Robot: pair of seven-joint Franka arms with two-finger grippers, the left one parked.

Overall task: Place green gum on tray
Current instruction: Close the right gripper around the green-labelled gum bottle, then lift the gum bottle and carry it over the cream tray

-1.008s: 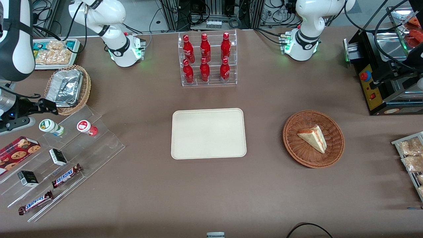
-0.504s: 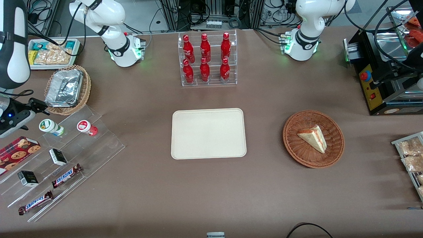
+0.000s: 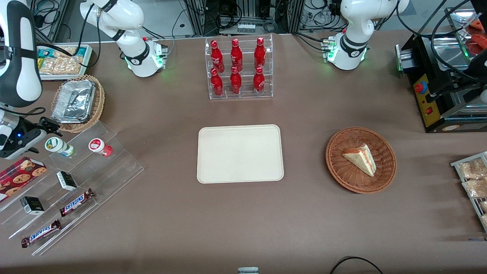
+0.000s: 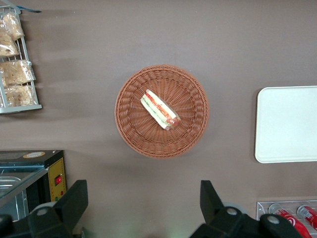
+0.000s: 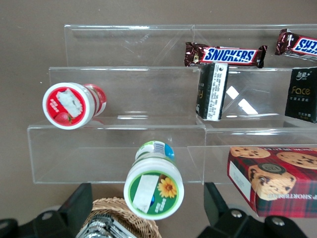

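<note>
Overhead, the right arm's gripper [image 3: 47, 128] hovers with fingers spread wide above the green gum [image 3: 58, 146], not touching it. That bottle stands on the clear stepped rack [image 3: 76, 179], beside a red-lidded bottle [image 3: 99, 147], well apart from the tray [image 3: 240, 153].

Six red bottles [image 3: 236, 68]; two Snickers bars [image 3: 76, 202] — two wicker baskets [image 3: 360, 160]; one tray [image 3: 240, 153].

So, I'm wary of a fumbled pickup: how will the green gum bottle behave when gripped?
The green gum looks rigid and light. Its round plastic body may slip or roll off the clear stepped rack. The gripper, open, hovers just above it.
</note>
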